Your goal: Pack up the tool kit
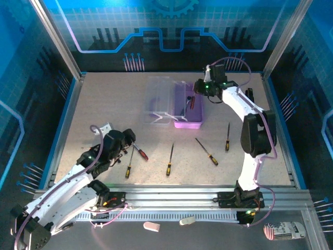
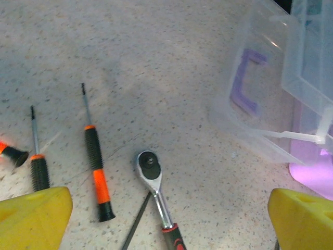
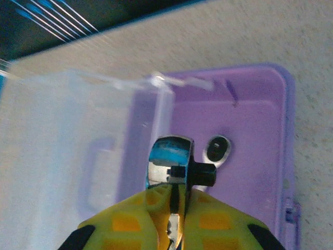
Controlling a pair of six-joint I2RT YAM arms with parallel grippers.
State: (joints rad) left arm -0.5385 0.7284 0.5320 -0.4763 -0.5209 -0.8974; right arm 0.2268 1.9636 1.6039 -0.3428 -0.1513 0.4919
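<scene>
Tightly, right gripper (image 3: pixel 177 200) pinching ratchet (image 3: pixel 171 166), left gripper (image 2: pixel 169 216) wide

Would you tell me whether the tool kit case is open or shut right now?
Open: the clear lid lies swung out beside the purple base, whose inside is exposed.

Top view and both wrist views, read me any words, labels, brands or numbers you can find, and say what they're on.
No text can be read anywhere.
White tag on the front ledge: striped print, too small to read.
Gear sign on the back wall: a picture with line patterns, no words.
Plastic case, screwdrivers, ratchet: no lettering visible.
</scene>
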